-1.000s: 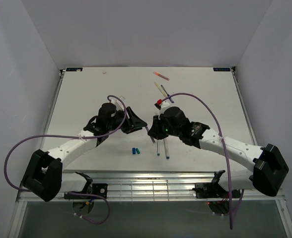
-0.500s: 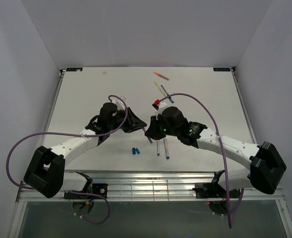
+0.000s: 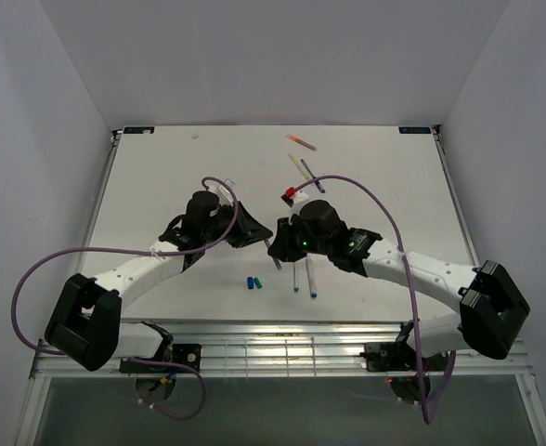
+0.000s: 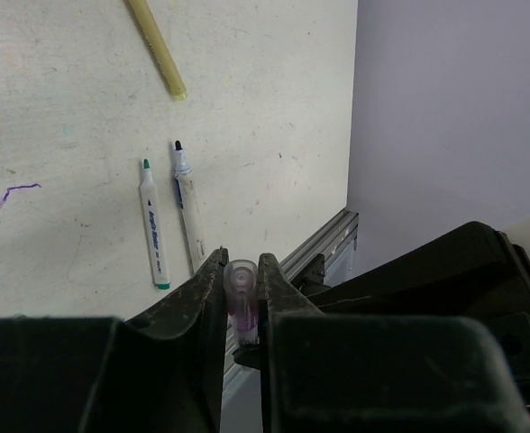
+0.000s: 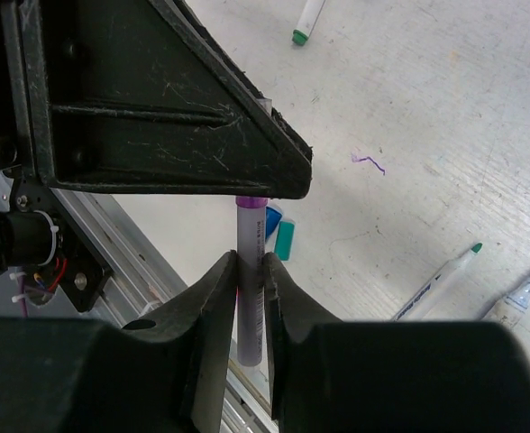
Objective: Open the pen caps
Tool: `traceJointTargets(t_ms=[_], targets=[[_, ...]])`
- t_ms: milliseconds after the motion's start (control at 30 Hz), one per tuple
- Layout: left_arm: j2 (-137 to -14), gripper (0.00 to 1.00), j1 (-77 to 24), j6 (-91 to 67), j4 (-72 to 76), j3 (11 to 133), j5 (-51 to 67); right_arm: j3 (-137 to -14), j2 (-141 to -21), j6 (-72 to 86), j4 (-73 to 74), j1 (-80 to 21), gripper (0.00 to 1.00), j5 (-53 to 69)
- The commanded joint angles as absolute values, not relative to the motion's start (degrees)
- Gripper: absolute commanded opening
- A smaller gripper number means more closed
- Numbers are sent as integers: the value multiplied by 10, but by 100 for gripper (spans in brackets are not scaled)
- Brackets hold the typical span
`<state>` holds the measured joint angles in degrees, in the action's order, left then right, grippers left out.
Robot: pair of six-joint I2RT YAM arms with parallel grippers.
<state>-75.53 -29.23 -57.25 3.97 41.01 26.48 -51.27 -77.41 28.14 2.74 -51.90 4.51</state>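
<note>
My left gripper (image 4: pixel 241 262) is shut on a translucent purple pen cap (image 4: pixel 241 287), held end-on between its fingers. My right gripper (image 5: pixel 250 262) is shut on a white pen barrel (image 5: pixel 251 230) with a purple band at its far end. That end runs behind the left gripper's black finger, so the joint with the cap is hidden. In the top view the left gripper (image 3: pixel 257 230) and the right gripper (image 3: pixel 275 243) meet tip to tip above the table's middle. A blue cap (image 5: pixel 272 216) and a teal cap (image 5: pixel 285 240) lie loose on the table below.
Two uncapped pens (image 3: pixel 296 275) (image 3: pixel 311 279) lie side by side right of the loose caps. A yellow pen (image 3: pixel 298 167), a dark-tipped pen (image 3: pixel 312 177) and an orange pen (image 3: pixel 302 141) lie at the back. The metal rail (image 3: pixel 273 344) runs along the near edge.
My right gripper has moved left with the pen, closing the gap to my left gripper. The left arm has hardly moved.
</note>
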Motion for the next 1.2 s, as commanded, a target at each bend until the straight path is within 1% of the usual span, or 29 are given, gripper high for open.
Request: traceJointTargets(t_ms=[0,67,100,133,233,300,333,367,400,467,500,533,567,600,667,700,733,767,833,867,967,1033,1133,1167], targets=[[-736,0,-292,-576,43,423,275,-538,-800,276,7,-523,25,60],[-732,0,-292,-577,36,426,274,-541,-807,278,6,-523,26,66],[-731,0,-293,-577,33,431,272,-541,-814,278,-10,-524,13,66],[-730,0,-292,-576,27,435,271,-541,-817,278,-7,-524,8,66],[-735,0,-292,-576,4,458,259,-542,-827,273,14,-531,8,41],[-756,0,-292,-565,-53,482,240,-562,-838,250,58,-560,8,-72],[-767,0,-290,-557,-78,519,231,-575,-845,241,88,-577,8,-129],[-798,0,-289,-548,-126,541,225,-586,-853,235,150,-612,8,-187],[-816,0,-281,-527,-143,564,222,-614,-880,231,187,-629,8,-312],[-852,0,-263,-515,-164,613,244,-642,-914,239,264,-664,8,-401],[-874,0,-235,-518,-151,615,269,-654,-937,250,313,-671,8,-452],[-879,0,-220,-534,-132,612,312,-653,-940,253,323,-674,8,-459],[-881,0,-206,-541,-94,605,329,-646,-938,253,322,-675,8,-438],[-880,0,-191,-543,-80,605,341,-635,-916,253,288,-674,8,-419],[-874,0,-183,-520,-76,611,340,-579,-876,244,229,-655,8,-355],[-868,0,-181,-506,-75,613,337,-557,-832,243,161,-643,8,-266],[-850,0,-181,-492,-75,611,331,-509,-809,241,123,-627,8,-214],[-836,0,-181,-472,-68,605,315,-488,-789,242,91,-597,8,-123],[-793,0,-181,-448,-48,570,307,-431,-735,258,3,-552,8,-31],[-781,0,-181,-438,-49,559,287,-414,-711,267,-37,-535,8,76],[-743,0,-180,-418,-51,526,266,-373,-691,304,-117,-503,8,185],[-729,0,-178,-419,-52,503,260,-361,-678,320,-135,-491,8,198],[-723,0,-178,-419,-99,500,244,-369,-656,313,-78,-483,8,120],[-725,0,-178,-415,-141,499,239,-376,-653,308,-17,-479,8,66]])
